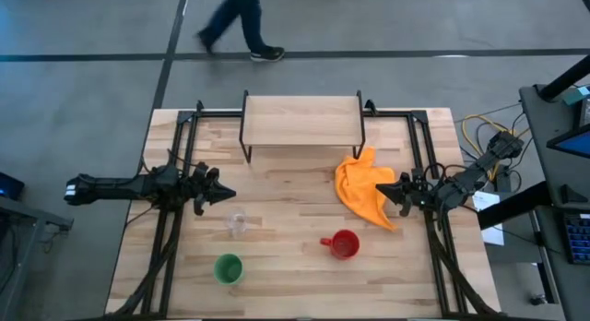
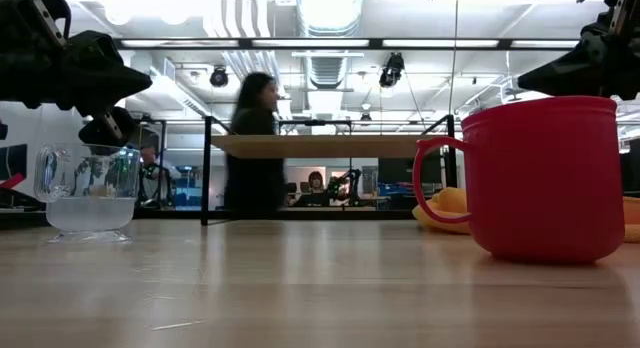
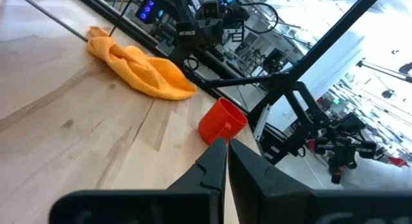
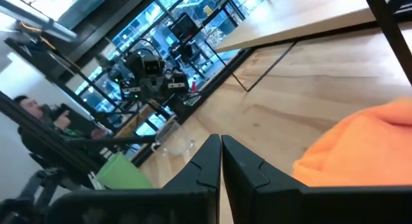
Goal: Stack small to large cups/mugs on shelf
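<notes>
writing or labels cannot be read on any of the vessels. clear cup (image 1: 238, 223) stands upright on the table (image 1: 286, 284), looking empty, just in front of the left gripper (image 1: 229, 196), whose fingers are pressed together on nothing. red mug (image 1: 344, 244) sits upright toward the right, handle pointing left, its inside showing only red. green cup (image 1: 228, 268) stands near the front edge, left of the mug, with nothing visible inside. shelf (image 1: 301, 120) at the back carries nothing on top. right gripper (image 1: 381, 189), fingers pressed together, hangs at the orange cloth (image 1: 365, 187).
</notes>
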Tool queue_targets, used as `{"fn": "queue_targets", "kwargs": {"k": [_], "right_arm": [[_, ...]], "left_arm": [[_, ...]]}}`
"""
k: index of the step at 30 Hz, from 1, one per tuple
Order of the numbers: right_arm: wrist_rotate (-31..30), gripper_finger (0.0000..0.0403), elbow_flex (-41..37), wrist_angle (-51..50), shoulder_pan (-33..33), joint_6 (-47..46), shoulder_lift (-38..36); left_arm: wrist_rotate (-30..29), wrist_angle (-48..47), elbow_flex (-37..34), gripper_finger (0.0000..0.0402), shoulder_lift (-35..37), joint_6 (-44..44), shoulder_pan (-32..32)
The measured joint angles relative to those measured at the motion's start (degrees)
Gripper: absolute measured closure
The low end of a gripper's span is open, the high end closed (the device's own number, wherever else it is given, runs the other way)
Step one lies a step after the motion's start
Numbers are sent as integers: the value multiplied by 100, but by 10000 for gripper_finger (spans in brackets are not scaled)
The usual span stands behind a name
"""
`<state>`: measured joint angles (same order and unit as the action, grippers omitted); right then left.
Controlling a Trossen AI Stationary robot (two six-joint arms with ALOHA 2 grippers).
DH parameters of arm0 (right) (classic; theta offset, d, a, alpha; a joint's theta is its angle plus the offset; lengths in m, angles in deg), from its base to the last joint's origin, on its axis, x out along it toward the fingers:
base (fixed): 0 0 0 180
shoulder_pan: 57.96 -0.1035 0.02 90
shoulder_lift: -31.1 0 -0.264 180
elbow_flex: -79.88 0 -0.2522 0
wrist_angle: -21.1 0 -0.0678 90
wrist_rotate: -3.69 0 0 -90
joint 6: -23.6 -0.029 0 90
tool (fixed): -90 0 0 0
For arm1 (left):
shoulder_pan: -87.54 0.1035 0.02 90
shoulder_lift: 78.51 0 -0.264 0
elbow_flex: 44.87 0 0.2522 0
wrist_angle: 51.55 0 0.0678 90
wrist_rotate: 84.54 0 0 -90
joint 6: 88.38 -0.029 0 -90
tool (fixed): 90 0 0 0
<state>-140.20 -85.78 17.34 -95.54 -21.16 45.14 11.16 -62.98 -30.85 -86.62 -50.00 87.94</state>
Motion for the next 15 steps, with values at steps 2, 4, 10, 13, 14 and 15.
{"fn": "queue_targets", "kwargs": {"k": [2,4,10,13,14,15], "right_arm": [[-1,394,0,1,0,-53,0],[-16,394,0,1,0,-180,2],[-16,394,0,-35,0,-410,77],[-19,394,0,-28,0,-324,157],[-19,394,0,-30,0,-331,178],[-17,394,0,-23,0,-374,181]], "left_arm": [[-4,22,1,400,1,-15,0],[-6,19,-1,400,-15,-14,0],[-27,18,0,400,-75,-22,0],[-163,104,1,400,-164,75,-2],[-164,176,1,400,-184,257,0],[-168,262,-1,400,-205,533,-2]]}}
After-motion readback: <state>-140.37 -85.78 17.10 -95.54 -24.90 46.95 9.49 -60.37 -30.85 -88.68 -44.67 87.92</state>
